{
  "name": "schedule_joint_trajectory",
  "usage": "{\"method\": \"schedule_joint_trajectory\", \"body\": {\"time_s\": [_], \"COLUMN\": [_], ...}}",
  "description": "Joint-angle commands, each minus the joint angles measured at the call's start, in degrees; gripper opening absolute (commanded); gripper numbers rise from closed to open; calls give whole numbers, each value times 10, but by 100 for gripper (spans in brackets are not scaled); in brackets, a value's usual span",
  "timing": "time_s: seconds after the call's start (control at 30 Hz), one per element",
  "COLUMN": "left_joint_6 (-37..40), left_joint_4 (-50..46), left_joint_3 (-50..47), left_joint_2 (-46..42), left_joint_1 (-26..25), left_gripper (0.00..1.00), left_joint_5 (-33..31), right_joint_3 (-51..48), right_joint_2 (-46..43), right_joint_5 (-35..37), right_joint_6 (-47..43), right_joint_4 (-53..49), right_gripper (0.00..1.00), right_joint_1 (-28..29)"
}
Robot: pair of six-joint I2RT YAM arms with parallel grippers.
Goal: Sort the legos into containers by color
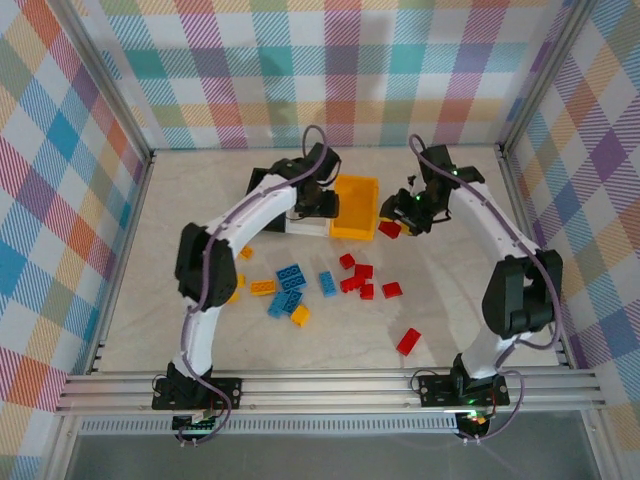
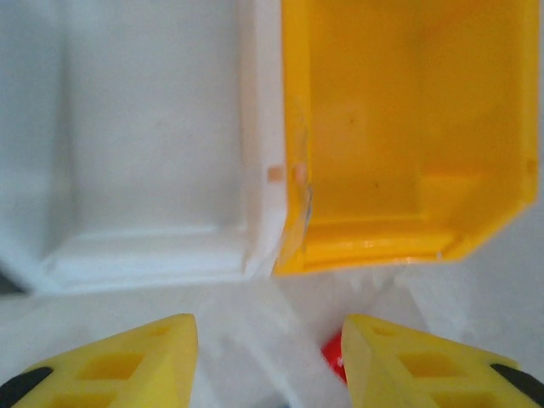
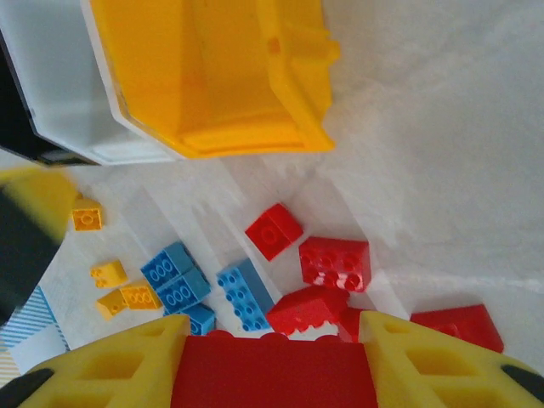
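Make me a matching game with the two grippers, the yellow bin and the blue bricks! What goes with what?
1. left gripper
2. right gripper
3. yellow bin
4. blue bricks

a. lying loose on the table
b. shut on a red brick
c. open, holding nothing
d. right next to the white bin

Pairs: 1-c, 2-b, 3-d, 4-a

Overhead view looks down; close wrist views share yellow bin (image 2: 408, 119).

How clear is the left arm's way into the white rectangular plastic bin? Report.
Likely yes: its open fingers hang just before the white plastic bin, nothing in between.
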Motion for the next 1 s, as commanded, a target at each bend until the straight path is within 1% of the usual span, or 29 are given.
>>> {"method": "schedule_joint_trajectory", "body": {"time_s": [0.0,0.17,0.33,0.47,0.57,0.67,0.8,0.9,0.97], "left_joint_6": [-13,-30,-30,-28,-29,-31,-37,-42,-42], "left_joint_4": [1,26,25,17,14,14,25,36,40], "left_joint_3": [-69,-195,-295,-349,-376,-397,-415,-422,-422], "left_joint_2": [-84,-189,-279,-330,-355,-368,-374,-373,-371], "left_joint_1": [28,79,116,139,154,168,183,191,192], "left_gripper": [51,54,56,56,57,58,60,61,62], "left_joint_5": [-5,23,26,27,31,39,57,71,77], "right_joint_3": [54,171,306,421,486,517,523,517,505], "right_joint_2": [47,157,271,365,413,438,444,425,399], "right_joint_5": [-12,-2,-2,4,15,18,10,17,20], "right_joint_6": [-3,-11,-17,-28,-32,-30,-25,-27,-30], "right_joint_4": [-16,-48,-76,-123,-148,-155,-150,-149,-147], "right_gripper": [48,49,49,49,51,55,68,71,72], "right_joint_1": [21,44,48,48,48,48,48,48,48]}}
